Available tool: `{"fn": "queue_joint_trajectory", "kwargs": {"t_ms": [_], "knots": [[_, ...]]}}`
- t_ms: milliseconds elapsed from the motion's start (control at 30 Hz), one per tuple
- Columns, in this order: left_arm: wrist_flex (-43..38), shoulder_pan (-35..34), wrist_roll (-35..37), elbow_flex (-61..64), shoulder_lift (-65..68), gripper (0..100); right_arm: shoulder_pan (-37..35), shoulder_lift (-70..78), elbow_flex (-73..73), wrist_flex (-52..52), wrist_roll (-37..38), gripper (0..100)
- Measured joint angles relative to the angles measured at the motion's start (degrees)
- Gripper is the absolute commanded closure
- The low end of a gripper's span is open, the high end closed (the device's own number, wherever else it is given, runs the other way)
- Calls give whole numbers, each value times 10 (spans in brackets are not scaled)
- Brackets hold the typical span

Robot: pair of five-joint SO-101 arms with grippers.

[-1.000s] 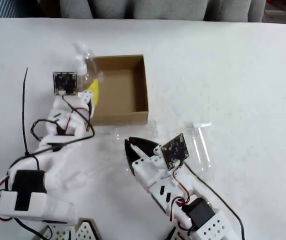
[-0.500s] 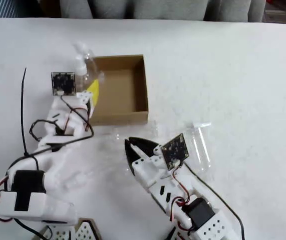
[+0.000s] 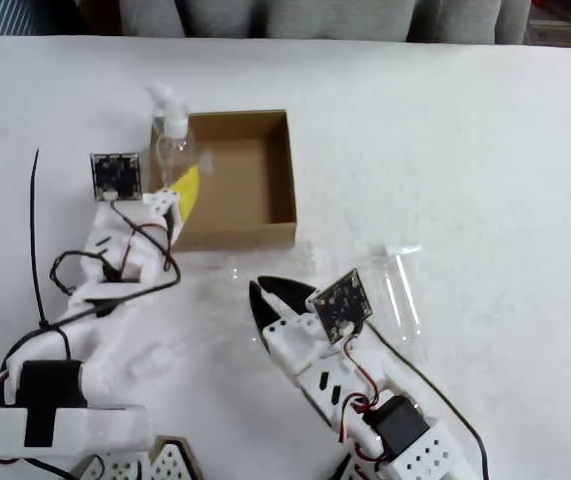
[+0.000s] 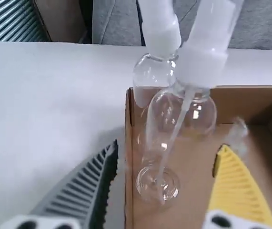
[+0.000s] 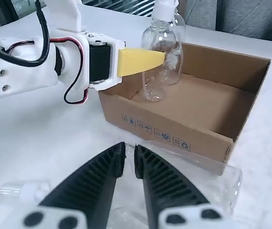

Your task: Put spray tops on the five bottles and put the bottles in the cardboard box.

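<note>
A clear bottle with a white spray top stands upright in the cardboard box, about midway along its left wall. My left gripper is open, its grey and yellow fingers on either side of that bottle and apart from it. A second topped bottle stands in the box's far-left corner. In the right wrist view, the yellow finger sits beside the nearer boxed bottle. My right gripper rests shut in front of the box. A topless clear bottle lies to its right.
A small loose spray top lies on the white table between the two arms. A clear bottle lies close in front of the box's near wall. The box floor is bare but for the two standing bottles. Open table stretches to the right and far side.
My left arm has shifted slightly back and leftward, its open fingers on either side of the standing bottle. The right arm has not moved.
</note>
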Motion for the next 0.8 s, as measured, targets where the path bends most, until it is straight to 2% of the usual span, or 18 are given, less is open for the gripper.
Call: {"fn": "queue_joint_trajectory", "kwargs": {"t_ms": [667, 800], "knots": [[0, 1, 0, 6, -2, 692, 0, 0, 0, 0, 2, 982], [12, 1, 0, 29, -41, 692, 0, 0, 0, 0, 2, 982]]}}
